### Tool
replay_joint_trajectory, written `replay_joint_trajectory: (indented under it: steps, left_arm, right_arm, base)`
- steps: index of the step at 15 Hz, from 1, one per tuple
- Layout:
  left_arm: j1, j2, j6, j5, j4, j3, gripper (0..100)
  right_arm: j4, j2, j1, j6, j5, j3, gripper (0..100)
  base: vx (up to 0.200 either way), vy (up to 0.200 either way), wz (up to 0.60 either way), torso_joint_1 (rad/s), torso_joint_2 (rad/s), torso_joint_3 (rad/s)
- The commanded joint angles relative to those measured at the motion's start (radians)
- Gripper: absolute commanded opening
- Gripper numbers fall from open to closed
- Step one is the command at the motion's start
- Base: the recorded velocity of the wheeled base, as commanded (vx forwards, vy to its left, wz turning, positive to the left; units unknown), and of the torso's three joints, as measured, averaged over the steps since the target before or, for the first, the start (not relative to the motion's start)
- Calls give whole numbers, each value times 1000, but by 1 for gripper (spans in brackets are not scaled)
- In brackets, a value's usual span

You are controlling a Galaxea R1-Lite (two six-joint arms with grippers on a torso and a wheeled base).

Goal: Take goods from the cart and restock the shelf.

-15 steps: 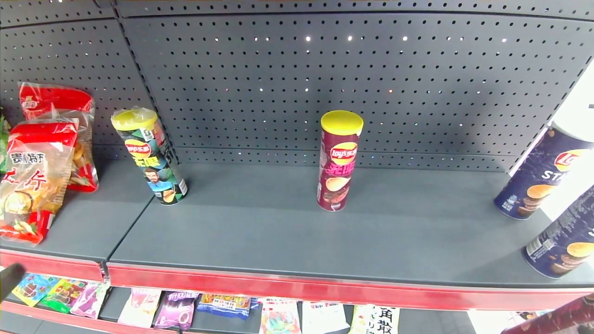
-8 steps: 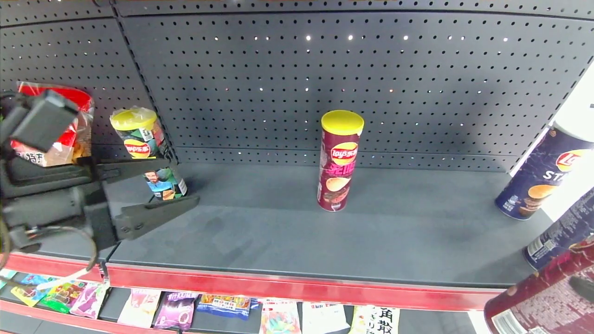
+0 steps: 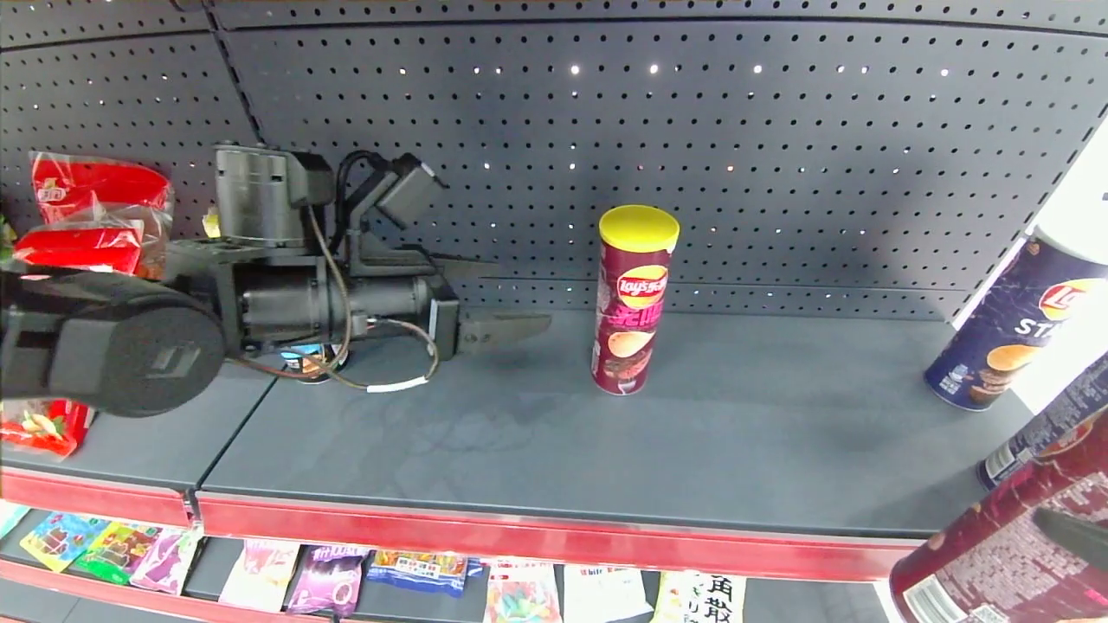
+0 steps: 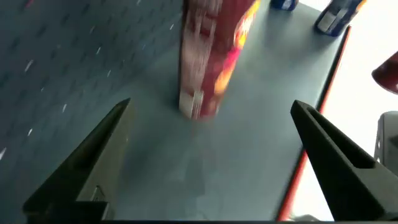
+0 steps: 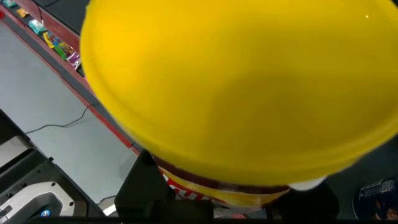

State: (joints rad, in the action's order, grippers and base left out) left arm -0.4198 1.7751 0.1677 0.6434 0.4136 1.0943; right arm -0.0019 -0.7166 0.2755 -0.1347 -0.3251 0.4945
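A maroon chip can [image 3: 634, 298] stands upright on the shelf [image 3: 744, 450]; a second can [image 3: 1004, 554] tilts front-right.

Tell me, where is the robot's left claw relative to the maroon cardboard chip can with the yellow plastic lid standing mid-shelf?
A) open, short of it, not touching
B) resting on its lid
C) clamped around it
A: the left claw is open, its fingers spread wide, and the maroon chip can stands upright beyond their tips, untouched.

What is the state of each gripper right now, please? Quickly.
Left gripper: open, holding nothing.
Right gripper: closed on a maroon cylindrical chip can with yellow plastic lid.
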Motion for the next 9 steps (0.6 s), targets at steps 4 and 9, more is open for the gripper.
replay_joint_trajectory:
  steps: [4, 9]
  left_arm:
    - [-74, 196, 1, 1, -4, 207, 100]
    - [-96, 279, 12, -4, -4, 306, 100]
  right_arm:
    - [-1, -9, 1, 0, 0, 3, 0]
    - [0, -23, 1, 0, 0, 10, 0]
  base:
    - [0, 0, 0, 0, 0, 0]
    - [0, 0, 0, 0, 0, 0]
